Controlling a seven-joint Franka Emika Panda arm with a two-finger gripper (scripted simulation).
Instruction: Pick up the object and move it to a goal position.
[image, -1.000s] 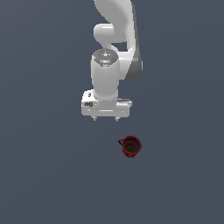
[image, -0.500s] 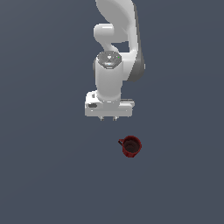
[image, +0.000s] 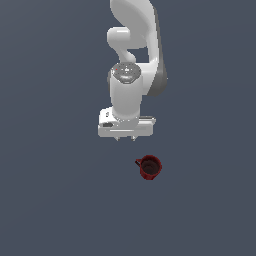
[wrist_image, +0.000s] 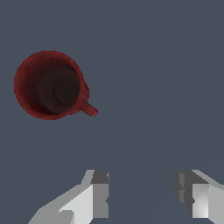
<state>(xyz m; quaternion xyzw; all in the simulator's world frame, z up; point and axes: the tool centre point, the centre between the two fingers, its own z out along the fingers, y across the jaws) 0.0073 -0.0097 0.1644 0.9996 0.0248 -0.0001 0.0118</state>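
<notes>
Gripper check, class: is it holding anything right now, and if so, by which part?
Nothing is held. The gripper is open with only bare floor between its fingers, and the red mug stands apart from it, untouched.

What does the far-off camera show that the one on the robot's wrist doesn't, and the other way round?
Only the exterior view shows the white arm above the floor, with the mug toward that view's right of the pincer. Only the wrist view gives a close look at the mug's dark inside and the open gap between the two fingers. Both show the dark red mug with its small handle, standing untouched on the grey floor.
</notes>
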